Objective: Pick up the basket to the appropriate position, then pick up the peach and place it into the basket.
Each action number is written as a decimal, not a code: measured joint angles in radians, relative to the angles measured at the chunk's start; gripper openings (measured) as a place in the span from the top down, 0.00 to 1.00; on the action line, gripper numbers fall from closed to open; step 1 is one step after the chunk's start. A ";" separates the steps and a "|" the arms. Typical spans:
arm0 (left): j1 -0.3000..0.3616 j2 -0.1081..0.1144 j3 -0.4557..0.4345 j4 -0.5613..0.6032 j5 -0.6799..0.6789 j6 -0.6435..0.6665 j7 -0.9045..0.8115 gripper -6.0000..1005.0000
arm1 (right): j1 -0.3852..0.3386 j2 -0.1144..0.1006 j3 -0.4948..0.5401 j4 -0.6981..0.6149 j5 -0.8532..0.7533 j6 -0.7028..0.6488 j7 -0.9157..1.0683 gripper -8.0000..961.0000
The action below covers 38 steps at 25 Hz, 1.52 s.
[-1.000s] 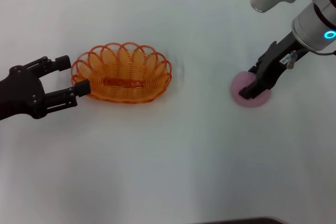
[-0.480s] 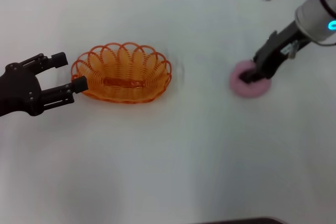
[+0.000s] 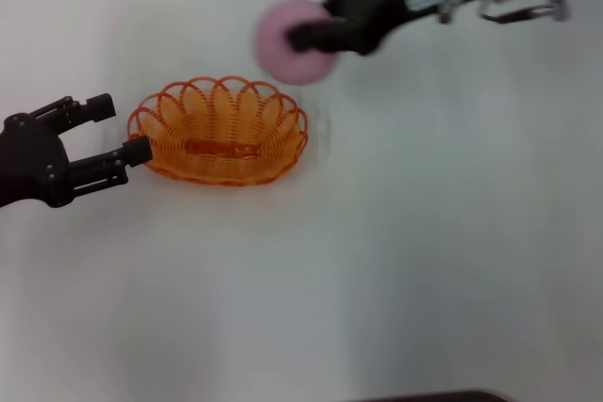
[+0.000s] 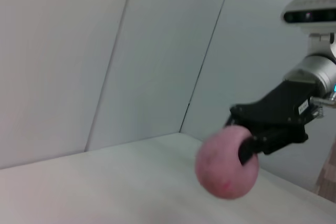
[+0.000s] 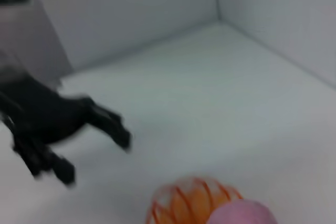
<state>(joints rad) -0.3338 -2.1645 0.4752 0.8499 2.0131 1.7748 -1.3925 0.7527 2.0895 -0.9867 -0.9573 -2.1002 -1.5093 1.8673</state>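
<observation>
The orange wire basket (image 3: 220, 133) sits on the white table left of centre; its rim shows in the right wrist view (image 5: 184, 203). My right gripper (image 3: 306, 35) is shut on the pale-pink peach (image 3: 287, 40) and holds it in the air above the basket's far right rim. The peach also shows in the left wrist view (image 4: 226, 163) and the right wrist view (image 5: 244, 214). My left gripper (image 3: 113, 129) is open, its fingertips just beside the basket's left end, holding nothing.
The white table (image 3: 396, 261) spreads to the front and right of the basket. Pale walls stand behind the table in the left wrist view (image 4: 105, 56).
My right gripper has lifted the peach off the table at the right and carried it left, up above the basket. My left gripper has drawn back slightly to the left.
</observation>
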 joint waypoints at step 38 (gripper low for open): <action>0.008 0.012 -0.108 0.056 0.005 -0.002 -0.016 0.15 | -0.324 -0.066 0.130 -0.004 0.257 -0.197 -0.230 0.02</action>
<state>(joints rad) -0.3259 -2.1522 0.3670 0.9062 2.0183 1.7731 -1.4082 0.4288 2.0236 -0.8565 -0.9613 -1.8428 -1.7064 1.6377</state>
